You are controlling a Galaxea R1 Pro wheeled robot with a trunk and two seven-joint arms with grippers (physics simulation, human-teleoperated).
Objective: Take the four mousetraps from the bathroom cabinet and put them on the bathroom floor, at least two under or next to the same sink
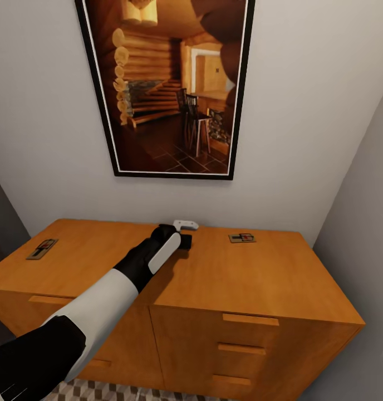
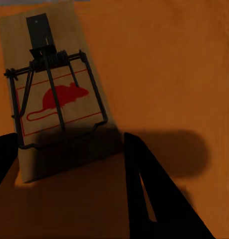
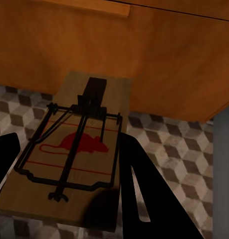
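From my head, my left arm reaches over the low orange-wood cabinet [image 1: 258,278], where two flat tan-wood mousetraps [image 1: 242,238] lie well apart. At my left wrist, my left jaws [image 2: 69,164] stand apart around another trap [image 2: 54,94]. At my right wrist, my right jaws [image 3: 64,169] are clamped on a trap [image 3: 74,154] above the cube-patterned tile floor [image 3: 184,144].

Home interior: orange-wood cabinet [image 1: 258,278], framed picture [image 1: 169,83], cube-patterned floor tiles [image 3: 184,149].

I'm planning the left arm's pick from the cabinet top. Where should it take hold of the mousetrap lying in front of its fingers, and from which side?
Grip the mousetrap by the two long edges of its wooden board, coming down from above. It lies flat on the cabinet, so only the thin edges offer purchase. The left gripper already straddles the board's near end; probably best to close below the spring and wire bar.
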